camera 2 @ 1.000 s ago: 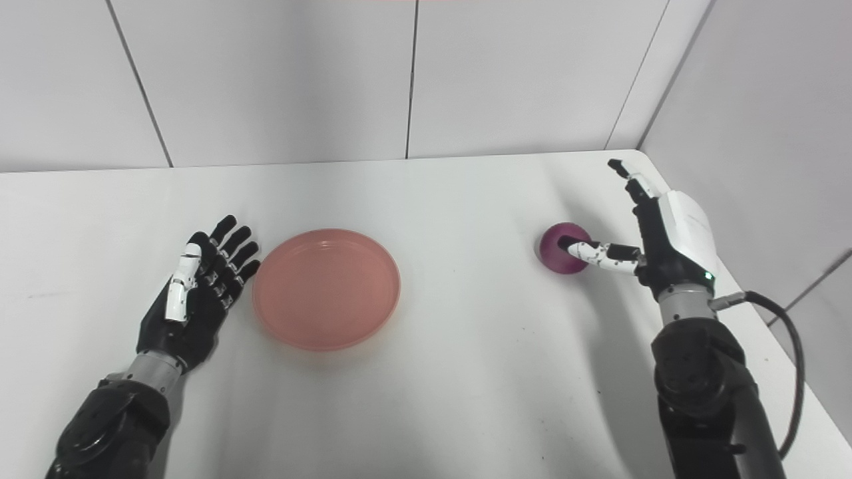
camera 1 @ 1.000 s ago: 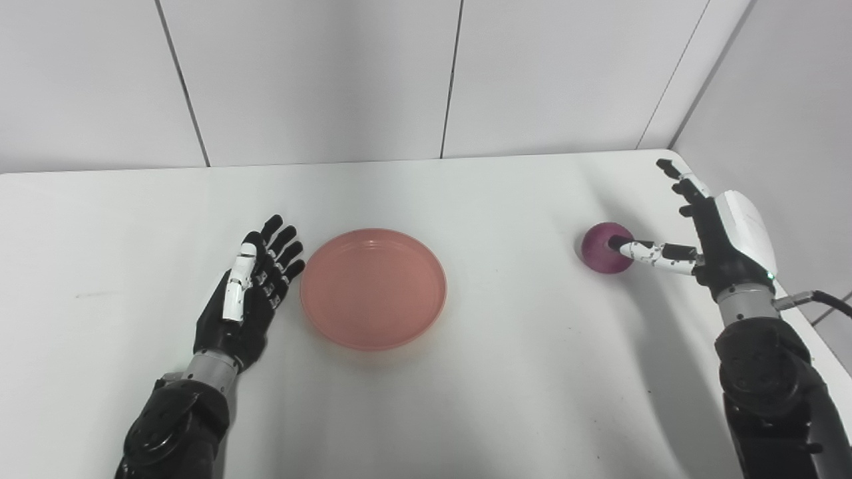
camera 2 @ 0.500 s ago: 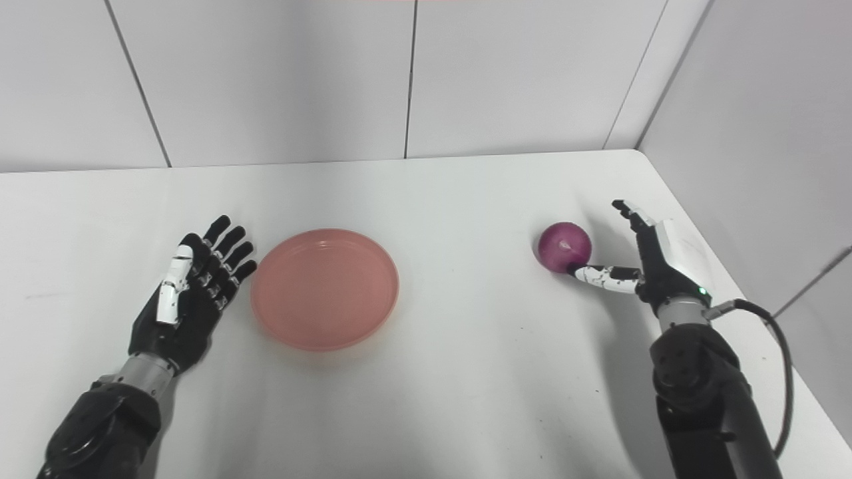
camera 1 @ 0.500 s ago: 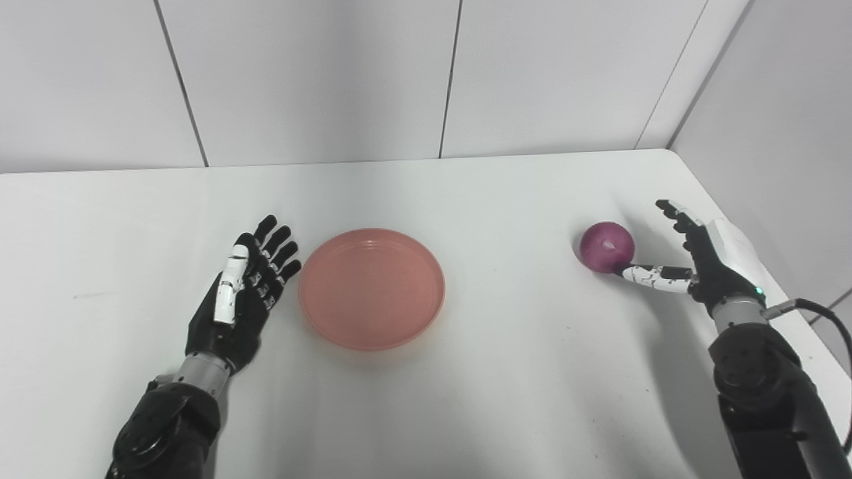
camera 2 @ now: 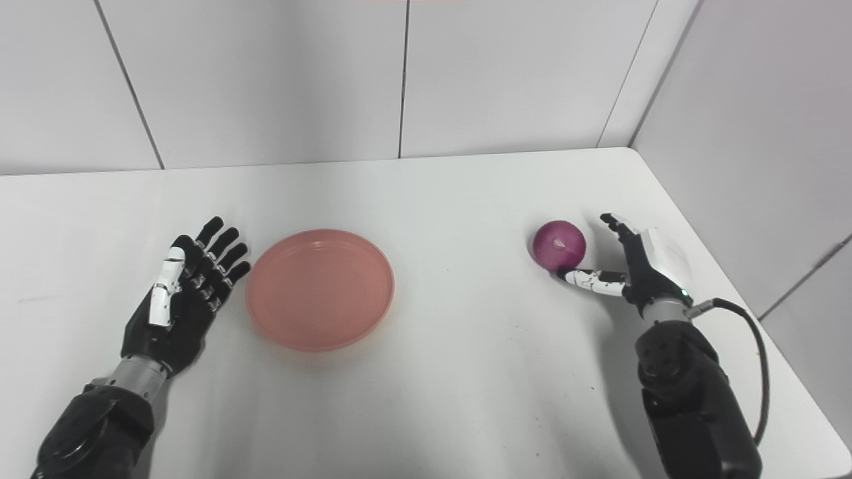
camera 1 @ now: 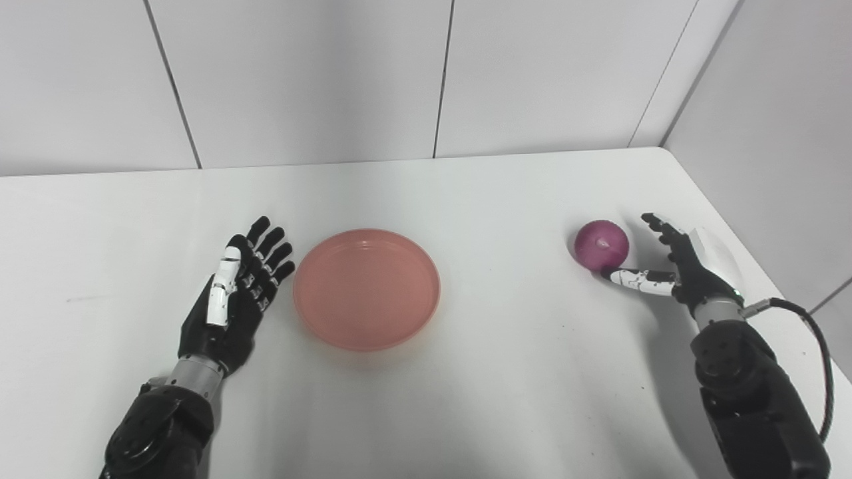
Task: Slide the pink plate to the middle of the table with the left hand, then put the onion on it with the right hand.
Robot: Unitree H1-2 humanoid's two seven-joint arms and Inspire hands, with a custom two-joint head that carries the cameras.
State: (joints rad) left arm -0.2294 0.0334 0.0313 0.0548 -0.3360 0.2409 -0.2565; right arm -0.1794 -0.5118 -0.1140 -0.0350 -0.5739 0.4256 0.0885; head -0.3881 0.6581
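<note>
Pink plate (camera 1: 367,289), round and shallow with a low raised rim, lying flat and empty on the white table (camera 1: 466,399), a little left of the frame's centre. Just to the left of it, the left hand (camera 1: 234,298), black with one white finger, palm up and fingers stretched out and slightly apart, holding nothing, fingertips close beside the plate's left rim but not touching it (a thin strip of table shows between them). Far over at the right of the frame, well apart from the plate, a purple-red onion (camera 1: 602,245), round, sitting on the table near its right edge. Right beside the onion, the right hand (camera 1: 673,266), opened wide, white thumb reaching under or against the onion's lower right side, dark fingers raised and spread just to the right of it, not closed around it; whether the thumb truly touches the onion, cannot tell. Both forearms, black, entering from the bottom corners of the frame. Behind the table, plain pale wall panels (camera 1: 299,73) across the upper frame, meeting in a corner at upper right.
</note>
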